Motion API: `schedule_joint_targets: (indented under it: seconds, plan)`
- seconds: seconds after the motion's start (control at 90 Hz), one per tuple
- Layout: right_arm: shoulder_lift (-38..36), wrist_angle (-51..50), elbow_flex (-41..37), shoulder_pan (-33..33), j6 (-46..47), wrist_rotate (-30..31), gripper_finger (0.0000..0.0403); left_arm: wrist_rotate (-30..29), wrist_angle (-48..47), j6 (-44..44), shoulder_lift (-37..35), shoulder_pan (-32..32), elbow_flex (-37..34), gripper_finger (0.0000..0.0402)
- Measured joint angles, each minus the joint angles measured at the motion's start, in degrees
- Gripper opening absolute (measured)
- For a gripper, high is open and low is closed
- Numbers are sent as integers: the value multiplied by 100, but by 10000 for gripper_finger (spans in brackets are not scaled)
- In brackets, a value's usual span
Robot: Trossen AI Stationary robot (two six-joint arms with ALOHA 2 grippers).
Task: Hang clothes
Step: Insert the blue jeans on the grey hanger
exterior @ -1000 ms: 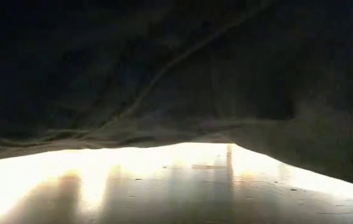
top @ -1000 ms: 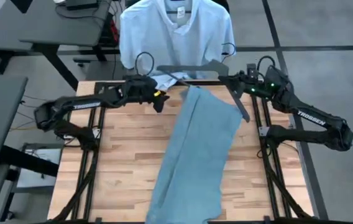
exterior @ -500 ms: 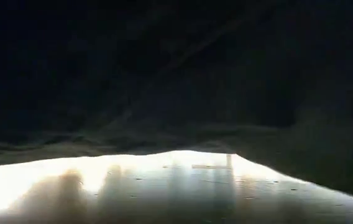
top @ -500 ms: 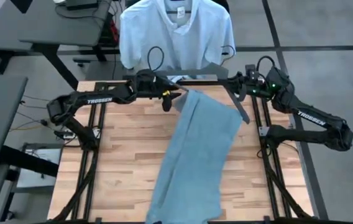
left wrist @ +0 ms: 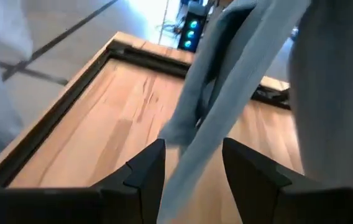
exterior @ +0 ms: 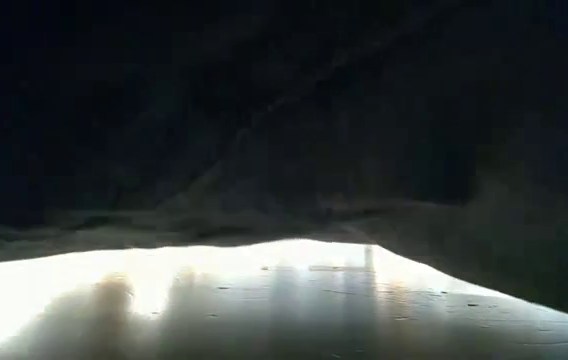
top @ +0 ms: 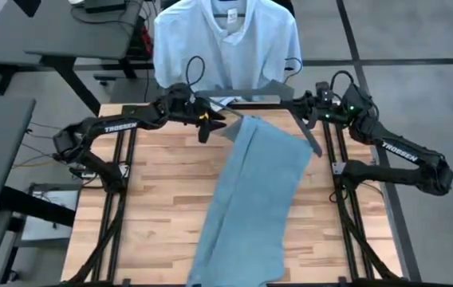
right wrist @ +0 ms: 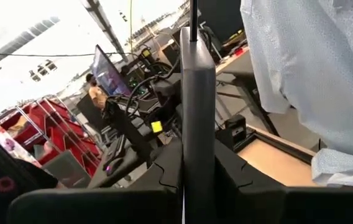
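Two dark arms are reaching toward each other along the far edge of the wooden table [top: 163, 183]. The left tool [top: 214, 124] is hovering at the top corner of the light blue jeans [top: 254, 191], its fingers [left wrist: 144, 171] standing apart with a fold of the blue cloth hanging between them, not yet pinched. Compared with half a second ago, this tool is sitting slightly farther back from the jeans' edge, and the left arm's elbow is lying a little lower over the table's left rail. The right tool [top: 300, 108] is staying where it was, its fingers pressed together on the grey hanger [right wrist: 196, 118], which is stretching across the far edge of the table toward the left tool. The jeans are lying in a long diagonal strip down the middle of the table, their upper end lifted to the hanger between the two tools and their lower end running off the near edge. Beyond the table, the pale blue-white collared shirt [top: 225, 44] is hanging spread out. Dark cloth is filling most of the low view.
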Motion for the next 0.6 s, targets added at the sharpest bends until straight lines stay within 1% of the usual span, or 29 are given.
schedule_joint_targets:
  seconds: [0.078, 0.144, 0.211, 0.256, 0.456, 0.6]
  plan:
    - [0, 81, 0, 0, -12, 0, 28, -56, 572, -469, 1, 55, -524, 144]
    - [0, 117, 0, 0, -14, 0, 28, 91, 1529, -820, 11, 54, -905, 144]
    - [0, 109, 0, 0, -15, 0, 28, 136, 2507, -926, 18, -3, -1116, 144]
    - [0, 102, 0, -1, -3, 0, 28, 137, 2840, -907, 22, -25, -1151, 144]
    - [0, 100, 0, 21, 17, 4, 28, 129, 2736, -276, 44, -93, -914, 144]
    - [4, 126, 0, 51, 16, 2, 28, -21, 2557, 78, 44, -219, -606, 144]
